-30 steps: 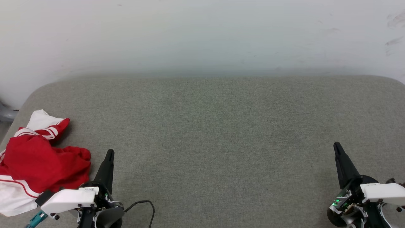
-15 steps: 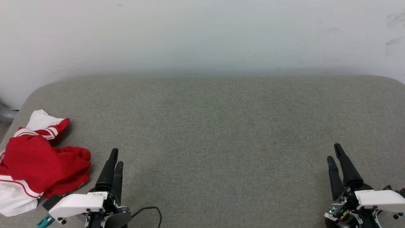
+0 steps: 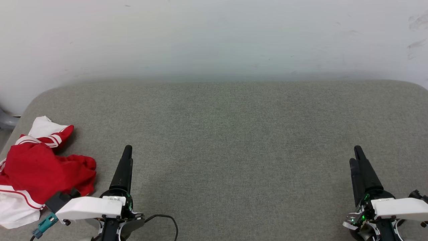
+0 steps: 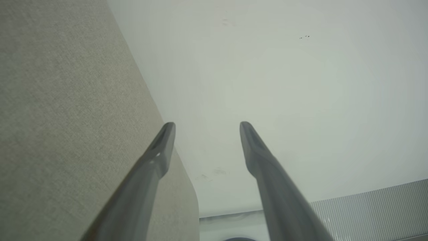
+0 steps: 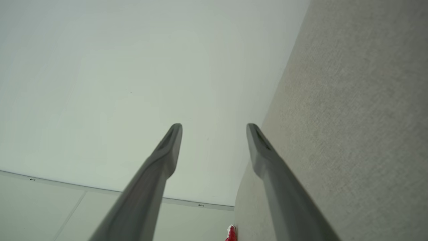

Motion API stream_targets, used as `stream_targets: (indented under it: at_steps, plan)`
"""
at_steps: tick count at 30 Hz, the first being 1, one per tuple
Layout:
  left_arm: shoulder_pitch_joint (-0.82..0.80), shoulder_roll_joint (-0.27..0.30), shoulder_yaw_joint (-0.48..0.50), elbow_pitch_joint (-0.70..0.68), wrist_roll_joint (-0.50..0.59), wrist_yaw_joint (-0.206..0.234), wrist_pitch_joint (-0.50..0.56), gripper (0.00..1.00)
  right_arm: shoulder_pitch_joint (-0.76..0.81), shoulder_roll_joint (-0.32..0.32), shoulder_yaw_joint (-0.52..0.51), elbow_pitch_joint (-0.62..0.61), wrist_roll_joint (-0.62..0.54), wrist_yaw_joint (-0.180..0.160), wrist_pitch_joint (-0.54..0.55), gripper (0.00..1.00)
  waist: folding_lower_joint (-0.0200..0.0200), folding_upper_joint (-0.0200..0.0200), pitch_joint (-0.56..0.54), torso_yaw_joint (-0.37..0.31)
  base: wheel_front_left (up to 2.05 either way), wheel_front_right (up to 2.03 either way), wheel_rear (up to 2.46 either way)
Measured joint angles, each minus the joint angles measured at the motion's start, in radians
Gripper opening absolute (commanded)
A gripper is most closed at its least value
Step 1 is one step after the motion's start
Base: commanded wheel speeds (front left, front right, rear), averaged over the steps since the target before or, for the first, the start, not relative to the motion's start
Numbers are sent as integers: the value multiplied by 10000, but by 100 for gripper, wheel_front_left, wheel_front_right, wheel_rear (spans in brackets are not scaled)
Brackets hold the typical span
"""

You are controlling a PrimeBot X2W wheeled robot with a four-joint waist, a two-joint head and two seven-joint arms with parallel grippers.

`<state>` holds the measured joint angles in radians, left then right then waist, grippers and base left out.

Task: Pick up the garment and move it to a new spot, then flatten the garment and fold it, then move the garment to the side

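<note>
The garment (image 3: 40, 170), red with white sleeves and red-and-white striped trim, lies crumpled at the far left edge of the grey padded surface (image 3: 234, 134). Its lettering is hidden in the folds. My left gripper (image 3: 127, 149) hovers just right of the heap, apart from it, fingers pointing toward the wall. In the left wrist view the left gripper (image 4: 207, 125) is open and empty. My right gripper (image 3: 356, 153) is at the lower right, far from the garment. The right wrist view shows it (image 5: 214, 126) open and empty, with a sliver of the red garment (image 5: 230, 235) far off.
A white wall (image 3: 214, 33) rises directly behind the padded surface. A black cable (image 3: 165, 221) loops behind my left wrist. A grey object (image 3: 5, 121) sits off the surface's left edge, beyond its rounded corner.
My left gripper has moved forward and a little right, away from the garment's edge. Both wrists have turned, so each pair of fingers now nearly overlaps in the head view. The garment lies as before.
</note>
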<state>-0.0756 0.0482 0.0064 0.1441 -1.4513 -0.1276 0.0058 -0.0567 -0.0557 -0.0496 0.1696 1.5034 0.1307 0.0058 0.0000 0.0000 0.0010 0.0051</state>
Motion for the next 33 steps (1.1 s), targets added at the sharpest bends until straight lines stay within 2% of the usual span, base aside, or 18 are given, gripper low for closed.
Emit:
stream_targets:
  at_steps: [20,33]
  plan:
    - [1,4,-640,-744,5160,0,-721,100,222,35,-86,-966,-5651,2,-727,100,0,0,-26,46,0,0,0]
    - [73,6,-890,-930,7768,150,-1124,100,440,40,-23,-1329,-8441,2,-934,100,0,0,-60,99,0,0,0]
